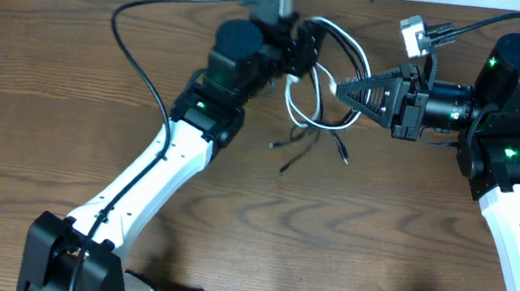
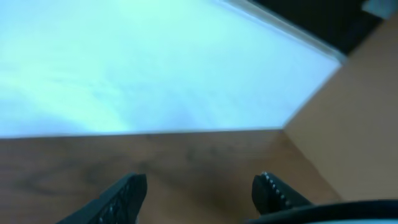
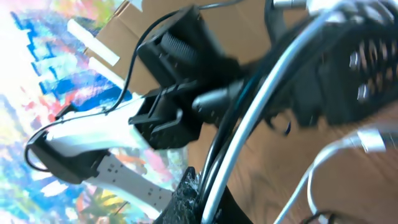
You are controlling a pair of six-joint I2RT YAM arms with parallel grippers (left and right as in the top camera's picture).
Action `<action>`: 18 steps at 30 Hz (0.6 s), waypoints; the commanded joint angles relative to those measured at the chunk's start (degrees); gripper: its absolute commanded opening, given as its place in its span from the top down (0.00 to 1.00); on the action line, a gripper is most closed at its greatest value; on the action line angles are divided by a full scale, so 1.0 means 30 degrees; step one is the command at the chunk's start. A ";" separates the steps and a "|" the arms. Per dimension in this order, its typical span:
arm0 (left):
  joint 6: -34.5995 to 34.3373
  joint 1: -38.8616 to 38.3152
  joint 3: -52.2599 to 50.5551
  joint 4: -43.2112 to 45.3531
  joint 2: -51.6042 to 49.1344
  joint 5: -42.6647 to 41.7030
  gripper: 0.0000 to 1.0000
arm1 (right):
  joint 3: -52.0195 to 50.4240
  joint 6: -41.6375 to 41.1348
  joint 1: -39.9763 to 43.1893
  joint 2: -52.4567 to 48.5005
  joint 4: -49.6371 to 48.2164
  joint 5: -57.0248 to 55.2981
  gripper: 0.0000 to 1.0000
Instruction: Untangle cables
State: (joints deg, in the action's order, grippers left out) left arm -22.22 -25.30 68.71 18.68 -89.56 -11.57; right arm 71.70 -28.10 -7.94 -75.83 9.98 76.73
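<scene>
The tangle of cables hangs from my right gripper above the back middle of the wooden table: a white cord [image 1: 293, 105] loops between my two grippers, and thin black cords [image 1: 317, 140] trail toward the front with small plugs at their ends. My right gripper [image 1: 341, 88] points left and is shut on the bundle. In the right wrist view a white cord [image 3: 261, 112] and black cords [image 3: 217, 155] run up from between its fingers [image 3: 205, 196]. My left gripper [image 1: 306, 49] sits just left of the tangle, lifted. The left wrist view shows its fingers [image 2: 202, 186] apart with nothing between them.
A thick black robot cable [image 1: 132, 26] arcs over the table's back left. A white wall [image 2: 155, 68] and a cardboard panel [image 2: 354, 118] stand at the table's back edge. The left arm's wrist [image 3: 168, 112] is close in front of my right gripper.
</scene>
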 commanded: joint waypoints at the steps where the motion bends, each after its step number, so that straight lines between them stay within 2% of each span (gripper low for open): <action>1: 0.0255 0.1508 0.0175 0.0466 -0.0036 0.1311 0.40 | 0.0204 -0.0102 0.0073 0.0131 -0.0044 0.1282 0.99; 5: 0.0262 0.3169 0.0175 0.0379 0.0080 0.1290 0.41 | 0.0204 0.0160 0.0532 0.0131 0.0124 0.1231 0.99; 8: 0.0627 0.4291 0.0175 0.0379 0.0284 0.0605 0.40 | 0.0204 0.1326 0.1253 0.0131 0.2215 -0.0670 0.99; 9: 0.0882 0.4568 0.0175 0.0379 0.0379 0.0233 0.40 | 0.0204 0.1902 0.1530 0.0131 0.3541 -0.2018 0.99; 10: 0.1078 0.5027 0.0175 0.0357 0.0641 -0.0219 0.40 | 0.0204 0.3177 0.1960 0.0124 0.6360 -0.5399 0.99; 13: 0.1137 0.5501 0.0175 0.0219 0.1042 -0.0350 0.40 | 0.0204 0.4401 0.2193 0.0124 0.9428 -1.0360 0.99; 16: 0.1275 0.5705 0.0175 -0.0095 0.1224 -0.0350 0.39 | 0.0204 0.4692 0.2076 0.0117 1.1664 -1.5839 0.99; 18: 0.1617 0.5741 0.0175 -0.0503 0.1246 -0.0306 0.39 | 0.0197 0.5151 0.1923 0.0095 1.2378 -1.7923 0.99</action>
State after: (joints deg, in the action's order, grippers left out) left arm -19.55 -8.60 68.71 17.76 -87.50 -11.99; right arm 72.18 -17.10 -1.80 -75.79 45.82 41.87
